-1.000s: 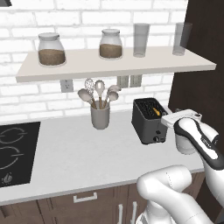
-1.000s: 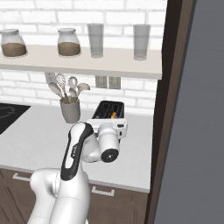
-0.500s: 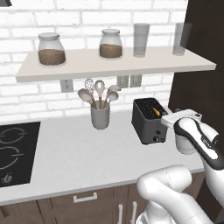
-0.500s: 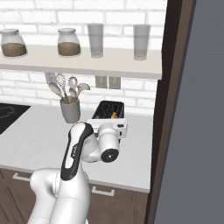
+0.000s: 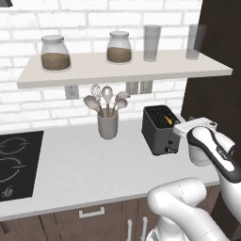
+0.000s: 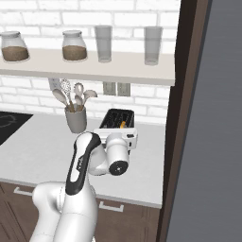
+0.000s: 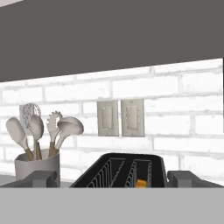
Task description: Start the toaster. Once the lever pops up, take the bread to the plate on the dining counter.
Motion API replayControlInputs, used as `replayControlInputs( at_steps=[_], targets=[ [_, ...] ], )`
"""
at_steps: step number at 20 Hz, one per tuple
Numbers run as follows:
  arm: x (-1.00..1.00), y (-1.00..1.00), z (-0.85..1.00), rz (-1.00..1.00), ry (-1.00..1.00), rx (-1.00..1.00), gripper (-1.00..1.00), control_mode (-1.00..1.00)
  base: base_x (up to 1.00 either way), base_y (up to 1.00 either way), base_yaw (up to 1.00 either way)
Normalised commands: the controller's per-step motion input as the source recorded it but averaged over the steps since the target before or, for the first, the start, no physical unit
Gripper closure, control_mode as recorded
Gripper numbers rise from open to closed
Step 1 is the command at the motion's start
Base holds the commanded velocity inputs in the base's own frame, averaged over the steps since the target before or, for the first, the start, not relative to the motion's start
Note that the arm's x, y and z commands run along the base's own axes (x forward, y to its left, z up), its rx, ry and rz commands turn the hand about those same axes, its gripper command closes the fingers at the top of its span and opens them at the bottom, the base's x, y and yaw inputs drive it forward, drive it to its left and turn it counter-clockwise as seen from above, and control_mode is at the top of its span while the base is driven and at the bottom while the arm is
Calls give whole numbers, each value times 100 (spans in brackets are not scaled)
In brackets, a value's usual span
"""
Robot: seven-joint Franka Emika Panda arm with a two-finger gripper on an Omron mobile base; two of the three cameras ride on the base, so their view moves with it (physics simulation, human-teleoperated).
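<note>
- Two slots top the black toaster (image 5: 159, 129) on the white counter (image 5: 80, 164) in the left base view, right of the utensil cup (image 5: 108, 125); yellow bread (image 5: 168, 121) peeks from one slot, and the arm's hand sits just right of the toaster's front.
- Right base view: the hand hides the toaster's (image 6: 117, 119) front; finger spread cannot be told.
- Hand view: fingertips (image 7: 43, 179) stand wide apart, the toaster (image 7: 120, 171) between and beyond them, bread (image 7: 140, 183) low in its right slot.

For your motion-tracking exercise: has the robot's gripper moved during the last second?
No. In the left base view the gripper sits at the same spot beside the toaster, just as before.
</note>
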Motion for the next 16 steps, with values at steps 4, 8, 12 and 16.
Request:
replayControlInputs(
  at_steps=[4,8,12,16],
  targets=[
    [0,0,0,0,0,0,-100,-100,0,0,0],
    [0,0,0,0,0,0,-100,-100,0,0,0],
    [0,0,0,0,0,0,-100,-100,0,0,0],
    [0,0,0,0,0,0,-100,-100,0,0,0]
  ],
)
